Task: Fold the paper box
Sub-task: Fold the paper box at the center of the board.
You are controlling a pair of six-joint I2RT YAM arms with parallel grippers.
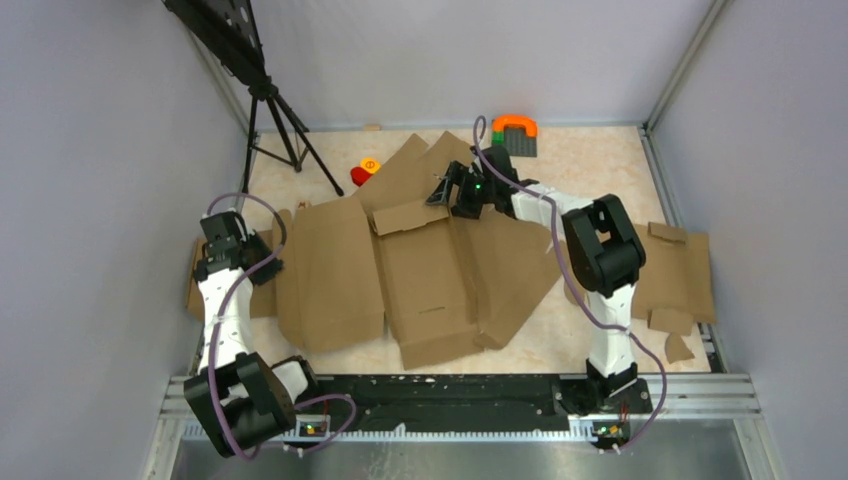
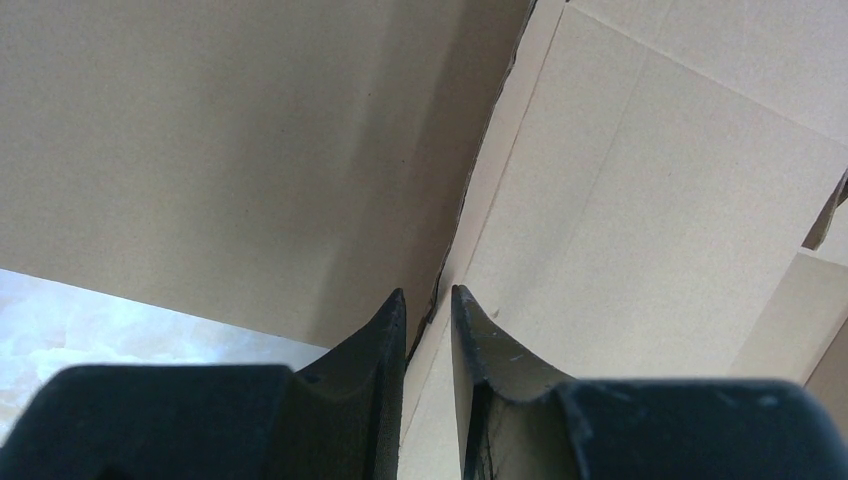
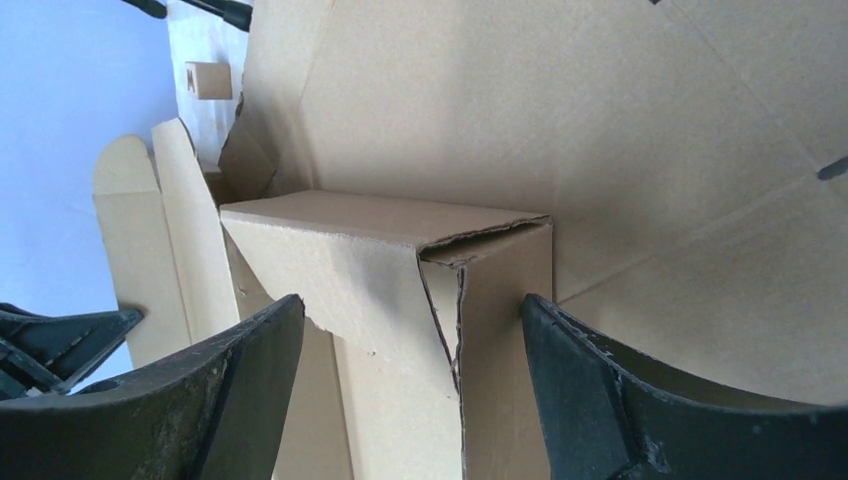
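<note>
Top external shows the table (image 1: 600,160) with the paper box (image 1: 430,280) lying across its middle. The box is mostly flat, with long side panels spread left and right and one far end flap (image 1: 410,215) turned over.

The step in hand looks like raising the walls at that far end. The right pincer (image 1: 452,190) sits there, and its wrist view shows the jaws wide on either side of the folded corner, gripping nothing that I can make out. To do this well, I would close on the doubled wall just below the torn-looking corner seam. Then I would press along the crease rather than across it, so the corrugation bends where it is scored.

The left pincer (image 2: 427,295) is at the box's left side. Its jaws are narrow, and a cardboard edge runs into the gap, apparently nipped. It should hold that panel steady as an anchor while the far end is worked.

The only container is the half-formed box, and nothing shows inside it. Loose cardboard scraps (image 1: 680,290) lie well apart at the right, outside it. A small toy block with an orange handle (image 1: 515,132) stands at the far edge.
</note>
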